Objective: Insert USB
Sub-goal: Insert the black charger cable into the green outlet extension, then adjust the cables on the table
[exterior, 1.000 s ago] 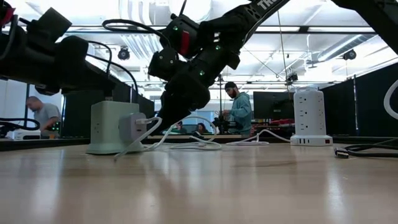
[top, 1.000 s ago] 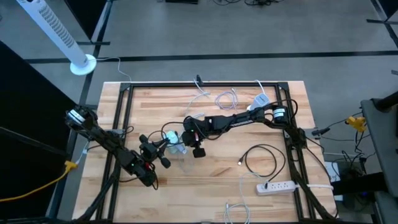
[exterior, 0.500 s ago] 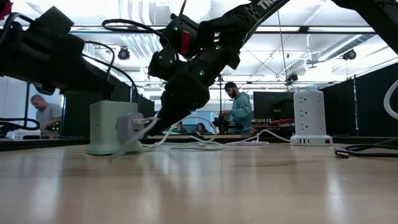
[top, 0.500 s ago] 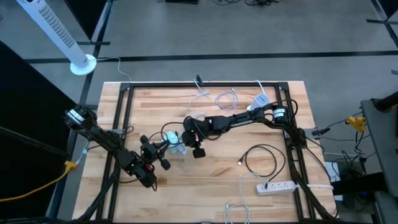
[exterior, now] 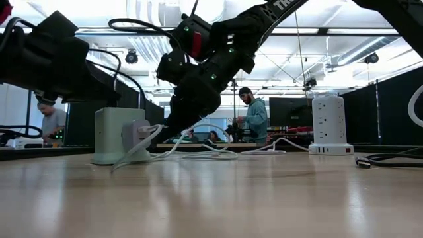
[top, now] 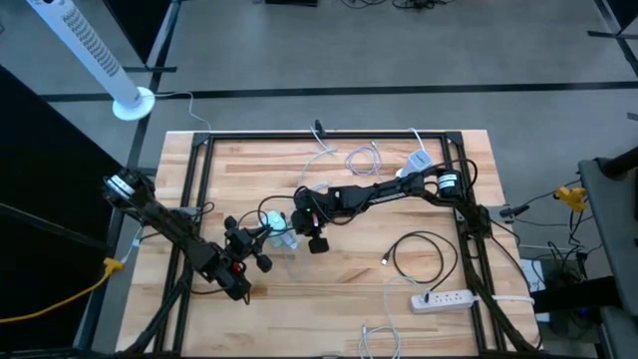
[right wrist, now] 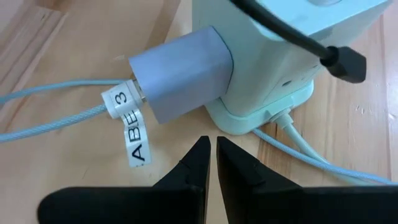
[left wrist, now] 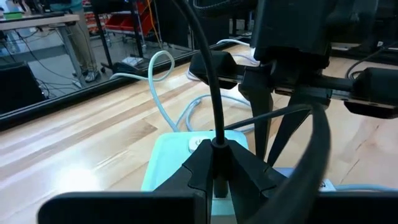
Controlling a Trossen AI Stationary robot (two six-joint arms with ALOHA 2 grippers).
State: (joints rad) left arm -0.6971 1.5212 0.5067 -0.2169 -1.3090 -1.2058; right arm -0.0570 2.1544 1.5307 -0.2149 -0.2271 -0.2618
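Note:
A pale green power cube (top: 286, 239) stands mid-table; a lavender charger (right wrist: 180, 78) with a tagged pale cable sticks out of its side. My left gripper (left wrist: 214, 144) is above the cube's top (left wrist: 168, 165), shut on a black USB cable. A black plug (right wrist: 345, 62) on a black cable lies at the cube's upper edge; whether it sits in a socket cannot be told. My right gripper (right wrist: 211, 144) is shut, slanting down, its tips just short of the charger and touching nothing. My left gripper pinches the black USB cable (left wrist: 215, 134) between its two fingertips, above the cube's top. The cable rises from the tips and curls back up past the camera. The fingers hide what lies below the tips.
A white power tower (exterior: 327, 122) stands at the far right. A white power strip (top: 444, 297) and a coiled black cable (top: 419, 259) lie at the near right. Loose white cables (top: 349, 160) lie behind the cube. People stand in the room beyond.
My left gripper has tipped a little while staying over the cube. The cube with its charger has crept slightly toward the table's left edge, and the pale cable on the table has shifted with it.

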